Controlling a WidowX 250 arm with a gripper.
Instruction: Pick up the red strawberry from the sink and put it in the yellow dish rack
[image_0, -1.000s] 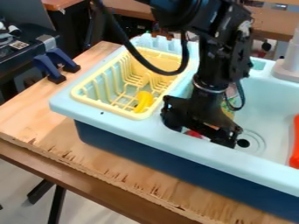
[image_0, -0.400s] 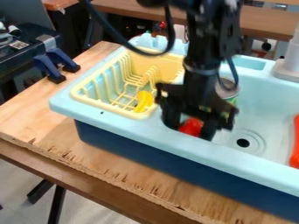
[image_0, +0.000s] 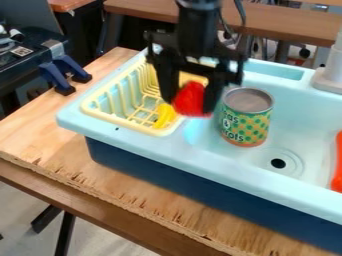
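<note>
The pale blue toy sink (image_0: 200, 157) sits on the wooden table (image_0: 80, 195), its front side leaving a strip of bare wood along the table's front edge. The yellow rack (image_0: 120, 123), a yellow thing (image_0: 164, 116) inside, fills the sink's left end; the can (image_0: 248, 117) stands in the basin near its left side. The gripper (image_0: 192, 100), its fingers clamped on a red object (image_0: 192, 99), hangs between rack and can.

The red object (image_0: 192, 99) is blurred, its sides hidden by the hand (image_0: 192, 106), which also hides part of the yellow rack (image_0: 123, 123); at 12 o'clock the arm (image_0: 199, 25) is cut off, at 2 the grey fixture (image_0: 330, 76), near 3 an orange item (image_0: 338, 167), its kind unclear
</note>
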